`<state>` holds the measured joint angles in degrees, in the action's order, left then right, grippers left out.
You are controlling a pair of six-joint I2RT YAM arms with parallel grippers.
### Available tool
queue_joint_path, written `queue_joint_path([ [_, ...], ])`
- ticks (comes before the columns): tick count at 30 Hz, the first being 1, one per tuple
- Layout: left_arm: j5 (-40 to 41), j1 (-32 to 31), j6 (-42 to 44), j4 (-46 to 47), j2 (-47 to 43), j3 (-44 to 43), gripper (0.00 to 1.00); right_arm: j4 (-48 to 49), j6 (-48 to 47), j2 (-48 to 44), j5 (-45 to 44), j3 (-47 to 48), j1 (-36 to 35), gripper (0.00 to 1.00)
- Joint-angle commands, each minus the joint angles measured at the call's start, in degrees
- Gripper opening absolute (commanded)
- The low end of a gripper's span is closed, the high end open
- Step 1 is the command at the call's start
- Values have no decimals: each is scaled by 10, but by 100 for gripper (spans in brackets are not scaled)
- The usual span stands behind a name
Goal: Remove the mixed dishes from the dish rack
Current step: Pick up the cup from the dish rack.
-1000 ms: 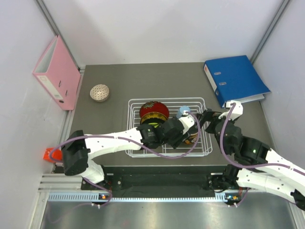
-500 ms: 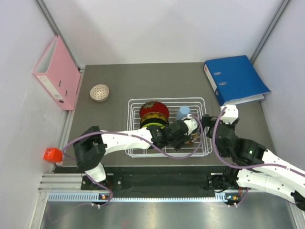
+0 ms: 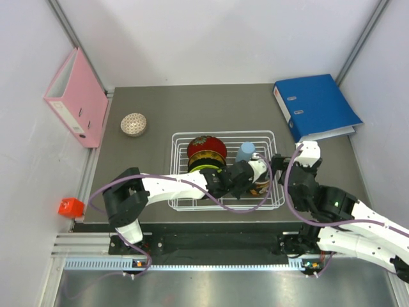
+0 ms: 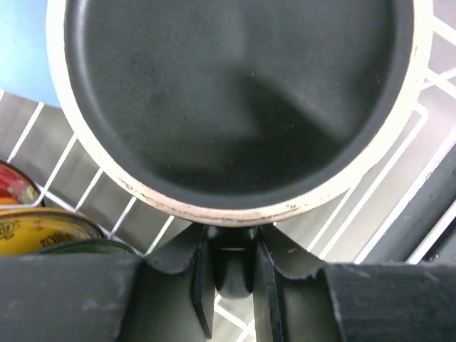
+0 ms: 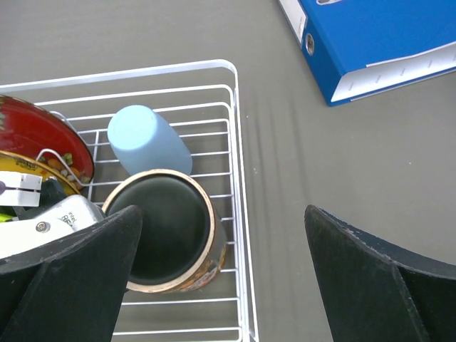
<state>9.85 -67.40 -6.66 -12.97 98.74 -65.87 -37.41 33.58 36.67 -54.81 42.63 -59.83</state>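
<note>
The white wire dish rack [image 3: 180,204] stands mid-table. In it are a red gold-patterned bowl [image 3: 206,146], a yellow-and-black plate [image 3: 206,157] and a lime-green bowl [image 3: 199,168] close below it, a light blue cup [image 3: 245,151] and a dark mug [image 5: 167,239] with a cream ring and rusty side. My left gripper [image 4: 231,246] reaches into the rack's right part [image 3: 254,174] and is shut on the mug's dark handle [image 4: 234,260]. My right gripper [image 5: 224,271] is open and empty over the rack's right edge [image 3: 279,163]. The beige net-patterned bowl [image 3: 133,124] sits on the table, left of the rack.
A blue binder [image 3: 316,105] lies at the back right, also in the right wrist view [image 5: 370,43]. A pink binder [image 3: 77,96] stands at the left wall. A small red-orange object [image 3: 70,206] sits off the table's front left corner.
My left gripper has moved down and nearer in the rack onto the dark mug. My right wrist has moved slightly down and turned a little. The dishes have not moved.
</note>
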Motion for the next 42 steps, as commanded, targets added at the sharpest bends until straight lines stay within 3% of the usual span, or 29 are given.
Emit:
queue_joint_path([
  [1, -37, -15, 39, 7, 17, 6, 5, 104, 29, 1, 60, 3, -8, 100],
  [3, -33, -16, 41, 1, 8, 3, 0, 106, 29, 2, 61, 3, -9, 100],
  [19, 47, -17, 113, -65, -115, -109, 0, 111, -15, 2, 37, 68, -9, 100],
  [28, 47, -15, 114, -81, -129, -159, 0, 118, -36, -18, 27, 112, -10, 100],
  [32, 53, -11, 82, -64, -138, -142, 0, 111, -33, -30, 21, 117, -9, 99],
  [37, -1, 47, -12, -26, -175, -123, 0, 141, -26, -81, 22, 106, -9, 100],
  [41, -96, 129, -109, 55, -226, -48, 0, 180, -31, -131, 41, 73, -9, 100],
  [42, -150, 141, -150, 72, -245, -35, 0, 182, -31, -144, 42, 69, -9, 100],
])
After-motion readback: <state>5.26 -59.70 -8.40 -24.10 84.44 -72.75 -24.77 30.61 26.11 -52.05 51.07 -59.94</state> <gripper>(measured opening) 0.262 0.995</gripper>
